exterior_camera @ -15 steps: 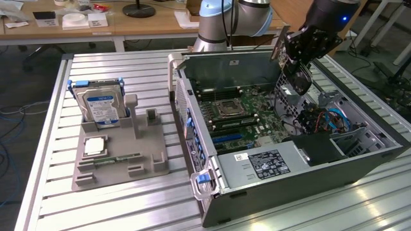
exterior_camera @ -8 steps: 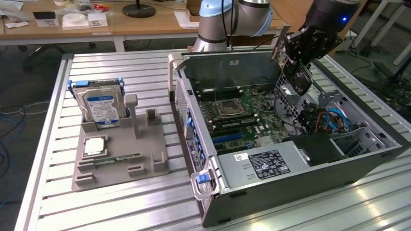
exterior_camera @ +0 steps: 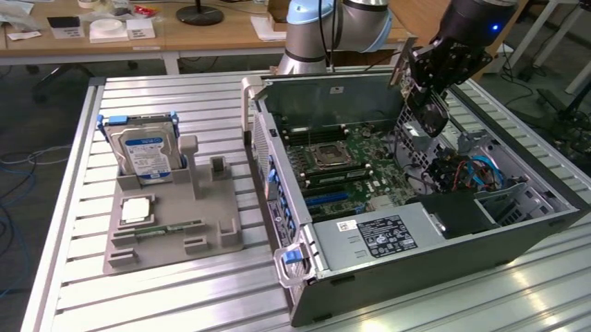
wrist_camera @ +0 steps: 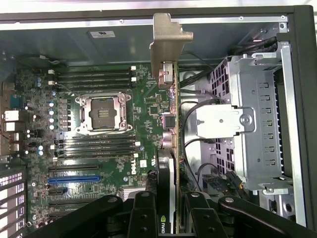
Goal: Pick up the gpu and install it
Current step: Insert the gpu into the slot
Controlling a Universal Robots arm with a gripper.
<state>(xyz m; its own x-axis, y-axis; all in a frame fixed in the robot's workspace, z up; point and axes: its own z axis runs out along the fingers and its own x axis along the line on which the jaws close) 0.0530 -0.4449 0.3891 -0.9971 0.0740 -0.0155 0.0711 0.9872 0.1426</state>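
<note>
My gripper (exterior_camera: 434, 86) is shut on the gpu (exterior_camera: 431, 116), a thin dark card with a silver end bracket, and holds it on edge above the far right side of the open computer case (exterior_camera: 517, 228). In the wrist view the gpu (wrist_camera: 171, 124) runs edge-on away from my gripper (wrist_camera: 171, 210), with its bracket at the far end. Its black fingers (wrist_camera: 143, 213) clamp the card from both sides. The card hangs over the right edge of the green motherboard (wrist_camera: 99, 109), clear of the board. The blue expansion slot (wrist_camera: 74, 179) lies off to one side of it.
A silver drive cage (wrist_camera: 247, 124) and loose cables (exterior_camera: 466, 169) sit beside the card inside the case. In the exterior view's left, a grey holder (exterior_camera: 212, 235) carries a hard drive (exterior_camera: 143, 152) and a small green memory stick (exterior_camera: 171, 227). The arm's base (exterior_camera: 323, 34) stands behind the case.
</note>
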